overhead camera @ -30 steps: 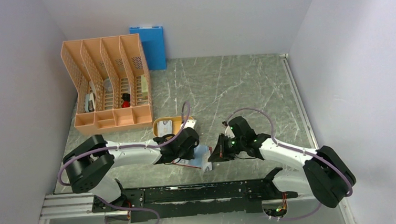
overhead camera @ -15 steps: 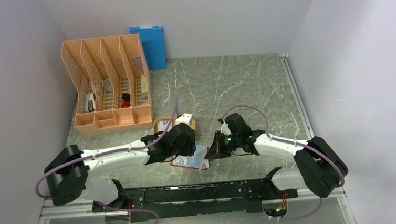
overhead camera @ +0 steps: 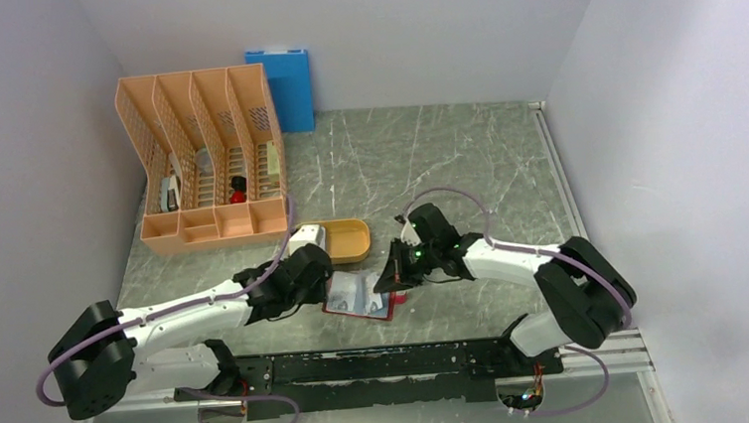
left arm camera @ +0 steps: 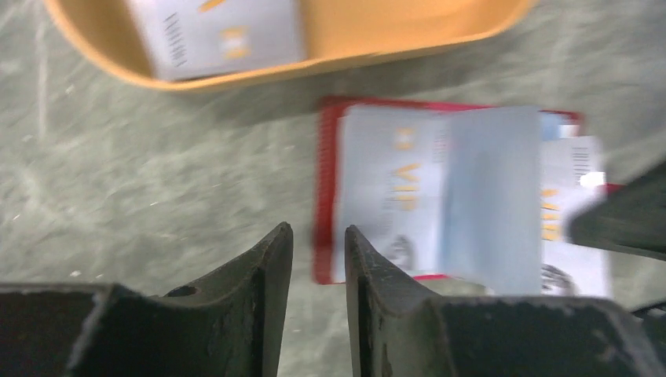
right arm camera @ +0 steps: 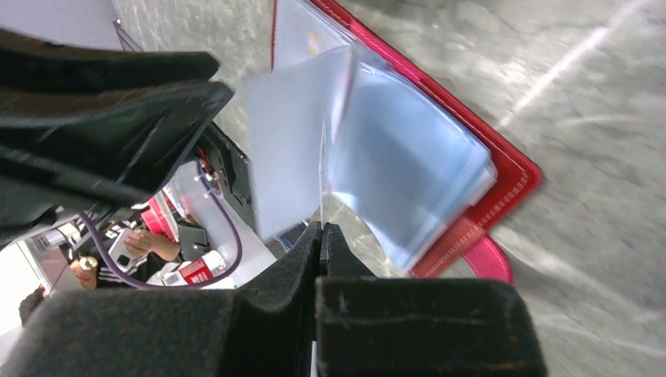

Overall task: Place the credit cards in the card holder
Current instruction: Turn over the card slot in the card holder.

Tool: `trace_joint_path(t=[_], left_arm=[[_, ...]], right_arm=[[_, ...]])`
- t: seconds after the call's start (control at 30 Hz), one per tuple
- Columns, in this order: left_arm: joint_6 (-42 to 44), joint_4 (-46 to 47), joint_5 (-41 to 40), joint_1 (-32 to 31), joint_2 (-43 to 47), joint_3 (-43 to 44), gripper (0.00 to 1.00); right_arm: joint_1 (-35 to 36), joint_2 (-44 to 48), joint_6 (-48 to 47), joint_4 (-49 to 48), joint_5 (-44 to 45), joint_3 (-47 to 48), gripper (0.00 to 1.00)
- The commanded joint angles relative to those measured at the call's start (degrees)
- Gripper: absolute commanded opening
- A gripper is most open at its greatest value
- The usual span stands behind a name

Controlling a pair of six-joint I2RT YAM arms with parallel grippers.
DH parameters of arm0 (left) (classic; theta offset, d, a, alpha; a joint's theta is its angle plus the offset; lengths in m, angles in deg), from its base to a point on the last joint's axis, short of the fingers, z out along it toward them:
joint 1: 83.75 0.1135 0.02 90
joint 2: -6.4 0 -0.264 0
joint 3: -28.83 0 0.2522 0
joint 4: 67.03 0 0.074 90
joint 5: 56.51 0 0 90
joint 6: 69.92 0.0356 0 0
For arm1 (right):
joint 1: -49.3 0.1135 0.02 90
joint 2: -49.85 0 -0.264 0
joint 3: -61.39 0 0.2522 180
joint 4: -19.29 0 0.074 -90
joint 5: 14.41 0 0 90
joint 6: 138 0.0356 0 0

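Note:
The dark red card holder (overhead camera: 359,298) lies open on the table, also in the left wrist view (left arm camera: 326,196) and the right wrist view (right arm camera: 510,169). A pale VIP card (left arm camera: 393,188) sits in its left side, and another card (left arm camera: 569,181) shows at its right. One more card (overhead camera: 310,238) lies in the orange tray (overhead camera: 351,241). My right gripper (overhead camera: 393,281) is shut on a thin pale pocket leaf (right arm camera: 294,141) of the holder and holds it raised (right arm camera: 322,228). My left gripper (overhead camera: 322,286) is narrowly open and empty, just left of the holder (left arm camera: 318,236).
An orange file organizer (overhead camera: 208,163) stands at the back left, with a blue folder (overhead camera: 282,84) leaning on the back wall behind it. The holder's pink-red tab (right arm camera: 487,259) sticks out at its right edge. Walls close in on the left and right.
My left gripper has drawn back to the left off the holder, uncovering the tray. My right gripper has moved left over the holder's right edge, still pinching the leaf.

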Motion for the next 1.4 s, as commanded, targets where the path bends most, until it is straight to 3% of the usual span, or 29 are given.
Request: trace_joint_path(t=[0.0, 0.3, 0.6, 0.97, 1.1, 1.37], left_arm=[[-2.0, 0.5, 1.0, 3.2, 1.2, -4.7, 0.35], [-0.6, 7.6, 8.0, 4.5, -1.6, -8.4, 0.21], [2.1, 18.2, 17.5, 2.9, -2.3, -11.1, 0.05], [0.4, 18.0, 14.5, -3.1, -2.0, -9.4, 0.05], [-0.2, 11.5, 9.4, -3.4, 1.6, -6.9, 0.05], [1.3, 0.7, 1.9, -3.4, 10.0, -1.1, 0.3]], right_arm=[[2.8, -3.5, -0.7, -3.6, 1.0, 3.0, 0.0], [6.9, -10.6, -0.4, -5.0, 4.5, 7.0, 0.0], [8.2, -11.8, -5.9, 0.6, 9.5, 9.9, 0.0], [8.1, -12.3, -14.4, 10.3, 12.6, 16.1, 0.0], [8.0, -8.6, -14.8, 12.7, 12.4, 17.1, 0.0], [6.3, 1.5, -15.2, 18.0, 12.3, 17.6, 0.0]])
